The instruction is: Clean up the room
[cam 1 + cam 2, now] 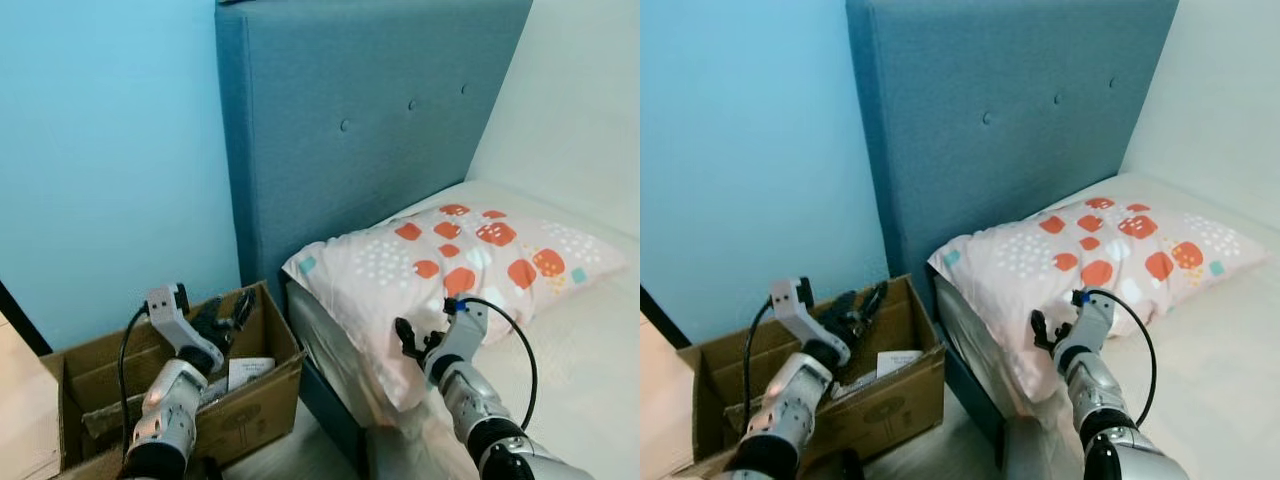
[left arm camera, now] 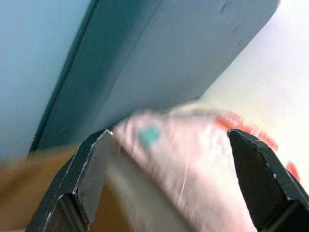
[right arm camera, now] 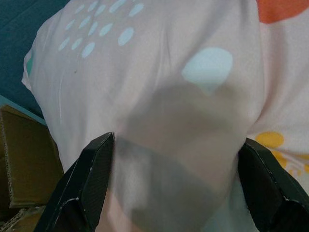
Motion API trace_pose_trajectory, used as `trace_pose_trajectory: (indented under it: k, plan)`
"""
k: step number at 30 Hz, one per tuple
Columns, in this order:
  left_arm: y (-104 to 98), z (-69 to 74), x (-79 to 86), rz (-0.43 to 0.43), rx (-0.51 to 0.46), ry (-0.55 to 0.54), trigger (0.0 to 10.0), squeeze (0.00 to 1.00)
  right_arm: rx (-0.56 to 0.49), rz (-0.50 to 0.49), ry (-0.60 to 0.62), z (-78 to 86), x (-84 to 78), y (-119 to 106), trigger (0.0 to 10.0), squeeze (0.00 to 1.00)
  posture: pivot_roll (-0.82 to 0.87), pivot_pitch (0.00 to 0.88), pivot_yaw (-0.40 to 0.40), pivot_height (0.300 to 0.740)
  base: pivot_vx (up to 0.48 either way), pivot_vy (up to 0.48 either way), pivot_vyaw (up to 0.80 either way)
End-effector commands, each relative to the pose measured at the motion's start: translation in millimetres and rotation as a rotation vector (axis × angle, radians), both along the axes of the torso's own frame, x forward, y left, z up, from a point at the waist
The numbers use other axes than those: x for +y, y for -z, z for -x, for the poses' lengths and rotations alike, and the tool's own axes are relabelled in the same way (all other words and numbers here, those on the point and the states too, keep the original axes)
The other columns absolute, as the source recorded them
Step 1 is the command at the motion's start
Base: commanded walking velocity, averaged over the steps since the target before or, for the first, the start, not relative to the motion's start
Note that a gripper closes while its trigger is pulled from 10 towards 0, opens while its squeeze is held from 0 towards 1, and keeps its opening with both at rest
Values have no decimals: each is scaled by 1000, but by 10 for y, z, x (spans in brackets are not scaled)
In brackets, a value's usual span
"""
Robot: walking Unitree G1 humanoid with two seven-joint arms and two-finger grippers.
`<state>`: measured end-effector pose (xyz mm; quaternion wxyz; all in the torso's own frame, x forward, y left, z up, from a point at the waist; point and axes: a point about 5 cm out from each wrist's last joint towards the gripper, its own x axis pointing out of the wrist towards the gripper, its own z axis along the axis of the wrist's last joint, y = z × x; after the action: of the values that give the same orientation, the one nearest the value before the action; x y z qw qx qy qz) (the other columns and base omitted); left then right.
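A pink pillow [image 1: 450, 255] with orange and teal spots lies at the head of the bed, its front corner hanging over the mattress edge. My right gripper [image 1: 408, 337] is open and close to that overhanging corner; in the right wrist view the pillow [image 3: 169, 72] lies just beyond the spread fingers [image 3: 91, 179]. My left gripper [image 1: 238, 306] is open above an open cardboard box [image 1: 255, 405] on the floor beside the bed. The left wrist view is blurred, with its fingers [image 2: 87, 174] wide apart and the pillow [image 2: 193, 154] beyond them.
A tall blue padded headboard [image 1: 360, 130] stands behind the pillow, against a light blue wall [image 1: 100, 150]. The white mattress [image 1: 590, 360] stretches to the right. Papers, including a white sheet [image 1: 250, 372], lie inside the box. A narrow strip of floor separates box and bed.
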<state>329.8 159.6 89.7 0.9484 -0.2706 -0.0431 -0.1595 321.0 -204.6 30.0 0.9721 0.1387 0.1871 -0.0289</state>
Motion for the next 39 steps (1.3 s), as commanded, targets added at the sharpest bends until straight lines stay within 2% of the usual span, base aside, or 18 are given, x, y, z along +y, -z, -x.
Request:
trace_pose_trajectory:
  k: [1, 7, 9, 10, 11, 12, 13, 16, 19, 20, 23, 26, 27, 29, 30, 32, 36, 39]
  plan:
    - [47, 13, 46, -26, 18, -10, 10000, 0, 42, 64, 24, 58, -83, 58, 10000, 0, 18, 0, -54, 601, 0, 0, 0]
    - [142, 44, 24, -32, 52, -5, 10000, 0, 165, 307, 142, 193, -411, 127, 10000, 0, 11, 0, -51, 624, 0, 0, 0]
    - [142, 44, 24, -32, 52, -5, 10000, 0, 165, 307, 142, 193, -411, 127, 10000, 0, 11, 0, -51, 624, 0, 0, 0]
    - [159, 57, 5, -28, 53, 4, 10000, 0, 198, 371, 241, 260, -611, 116, 10000, 0, 11, 0, -50, 629, 0, 0, 0]
    - [159, 57, 5, -28, 53, 4, 10000, 0, 198, 371, 241, 260, -611, 116, 10000, 0, 11, 0, -50, 629, 0, 0, 0]
    - [173, 64, -11, -21, 55, 15, 10000, 0, 218, 424, 329, 321, -794, 86, 10000, 0, 9, 0, -46, 634, 0, 0, 0]
    - [185, 68, -25, -17, 59, 26, 10000, 0, 189, 442, 409, 343, -976, -8, 10000, 0, 3, 0, -43, 639, 0, 0, 0]
    - [215, 77, -48, -15, 71, 47, 10000, 0, 73, 435, 455, 281, -1146, -223, 10000, 0, -8, 0, -37, 648, 0, 0, 0]
    - [215, 77, -48, -15, 71, 47, 10000, 0, 73, 435, 455, 281, -1146, -223, 10000, 0, -8, 0, -37, 648, 0, 0, 0]
    - [249, 86, -54, -24, 88, 54, 10000, 0, -11, 401, 407, 193, -1108, -325, 10000, 0, -16, 0, -34, 653, 0, 0, 0]
    - [486, 180, -33, -90, 206, 46, 10000, 0, -174, 253, 41, -46, -557, -370, 10000, 0, -21, 0, -30, 667, 0, 0, 0]
    - [664, 296, -13, -137, 286, 46, 10000, 0, -130, 203, -125, -23, -249, -204, 10000, 0, -15, 0, -32, 677, 0, 0, 0]
    - [664, 296, -13, -137, 286, 46, 10000, 0, -130, 203, -125, -23, -249, -204, 10000, 0, -15, 0, -32, 677, 0, 0, 0]
    - [928, 514, 26, -178, 407, 50, 10000, 0, -36, 196, -278, 103, 57, 50, 10000, 0, -5, 0, -37, 686, 0, 0, 0]
    - [928, 514, 26, -178, 407, 50, 10000, 0, -36, 196, -278, 103, 57, 50, 10000, 0, -5, 0, -37, 686, 0, 0, 0]
    - [1168, 746, 90, -200, 545, 22, 10000, 0, 49, 188, -325, 241, 189, 245, 10000, 0, 1, 0, -41, 696, 0, 0, 0]
    - [1541, 1217, 259, -214, 815, -91, 10000, 0, 243, 211, -276, 569, 156, 587, 10000, 0, 4, 0, -49, 710, 0, 0, 0]
    - [1617, 1345, 299, -210, 875, -123, 10000, 0, 308, 228, -245, 687, 104, 685, 10000, 0, 6, 0, -53, 710, 0, 0, 0]
